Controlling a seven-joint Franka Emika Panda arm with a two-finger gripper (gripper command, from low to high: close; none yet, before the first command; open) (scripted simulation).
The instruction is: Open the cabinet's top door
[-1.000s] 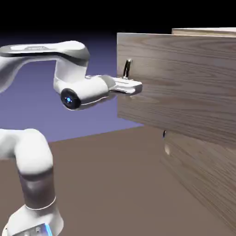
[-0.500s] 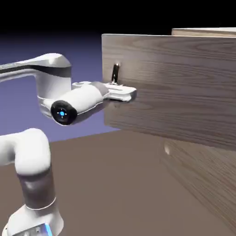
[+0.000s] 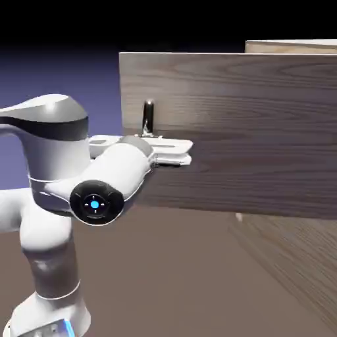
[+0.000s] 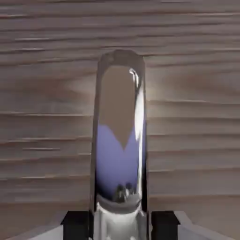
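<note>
Behind, blue-violet backdrop (image 3: 39,72); claw (image 4: 120,226) nearly closed, clamped across shiny handle (image 4: 120,126), presumably for hauling top door (image 3: 243,131) wider.

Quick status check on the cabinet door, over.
Fingers shut on the top door's handle. Top door swung open, lower panel beneath. Nothing visible blocking it.

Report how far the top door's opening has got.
Looks done: the top door stands swung well out from the cabinet. In hand: the gripper is shut on the door's handle. Left: perhaps swinging it wider, if wanted, then letting go, since the fingers still flank the handle.
</note>
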